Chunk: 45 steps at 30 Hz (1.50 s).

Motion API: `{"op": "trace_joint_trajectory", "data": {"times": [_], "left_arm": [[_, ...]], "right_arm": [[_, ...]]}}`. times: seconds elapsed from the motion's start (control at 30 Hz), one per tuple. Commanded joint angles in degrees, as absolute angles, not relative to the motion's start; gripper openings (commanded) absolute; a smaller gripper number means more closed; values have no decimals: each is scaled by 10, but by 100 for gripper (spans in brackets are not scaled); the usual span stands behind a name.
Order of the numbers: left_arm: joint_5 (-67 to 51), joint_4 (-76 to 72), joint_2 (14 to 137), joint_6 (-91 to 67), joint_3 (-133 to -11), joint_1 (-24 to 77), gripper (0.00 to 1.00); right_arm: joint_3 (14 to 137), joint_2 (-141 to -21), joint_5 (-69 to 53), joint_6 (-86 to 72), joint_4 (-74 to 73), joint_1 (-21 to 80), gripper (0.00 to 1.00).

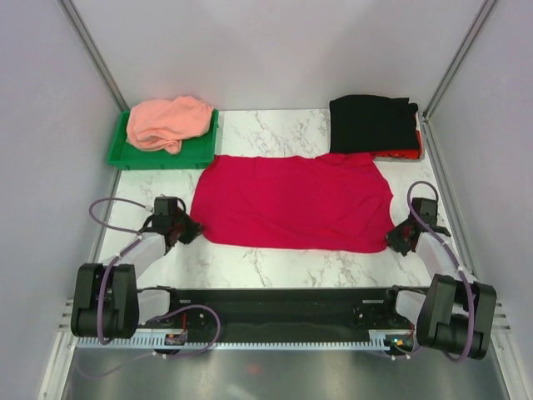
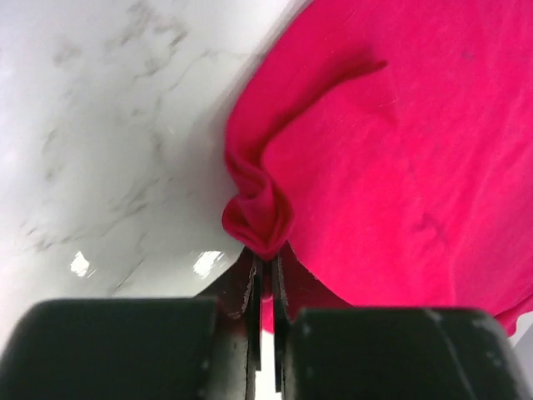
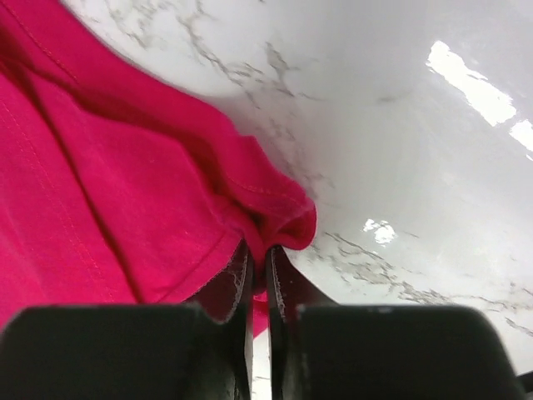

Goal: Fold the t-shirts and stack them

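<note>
Cloth in three colours is sitting on the white marble-patterned tabletop [image 1: 275, 267]. A crimson-red soft cloth t-shirt [image 1: 296, 202] is lying spread out flat across the middle, running wide from left to right, with its far edge reaching towards the back of the tabletop.

The left gripper [image 1: 193, 232] is resting low at the near left corner of this crimson-red t-shirt. In the left wrist view its jaws are pressing almost together, with only a thin slit between them, and they are pinching a small bunched fold of the crimson cloth at their tips. The fabric is puckering up around that pinch while the rest is lying smooth.

The right gripper [image 1: 393, 242] is sitting at the near right corner of the same t-shirt. In the right wrist view its jaws are likewise pressing close together and pinching the rolled hem at the corner, with bare tabletop lying just beyond it.

A salmon-pink cloth t-shirt [image 1: 166, 122] is lying crumpled in a loose heap inside a green plastic tray [image 1: 200, 152] at the far left, spilling slightly over the tray's back rim. A black cloth t-shirt [image 1: 371, 122] is lying folded in a neat rectangle at the far right, its near edge just touching the crimson one. A red strip [image 1: 398, 154] is showing under its near right edge; I cannot tell what that is.
</note>
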<state>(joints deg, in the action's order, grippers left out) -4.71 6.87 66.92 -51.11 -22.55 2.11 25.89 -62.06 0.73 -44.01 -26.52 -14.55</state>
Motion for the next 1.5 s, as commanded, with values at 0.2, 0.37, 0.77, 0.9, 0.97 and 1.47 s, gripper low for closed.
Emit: {"op": "trace_joint_trajectory", "data": {"times": [0.2, 0.37, 0.77, 0.9, 0.97, 1.47], "left_arm": [[15, 210, 606, -487, -390, 15, 2], [4, 289, 482, -497, -362, -22, 2], [-37, 327, 369, -590, -180, -22, 2], [-33, 359, 342, -618, -189, -22, 2], [-35, 377, 327, -630, -192, -22, 2], [13, 524, 172, -731, -249, -22, 100]], "right_arm": [[547, -646, 36, -342, -337, -149, 0], [448, -595, 15, -368, -374, -180, 0], [309, -580, 2, -421, -373, -200, 0], [289, -552, 19, -449, -405, -219, 0], [281, -529, 3, -452, -417, -252, 0], [346, -427, -9, -461, -526, -273, 46]]}}
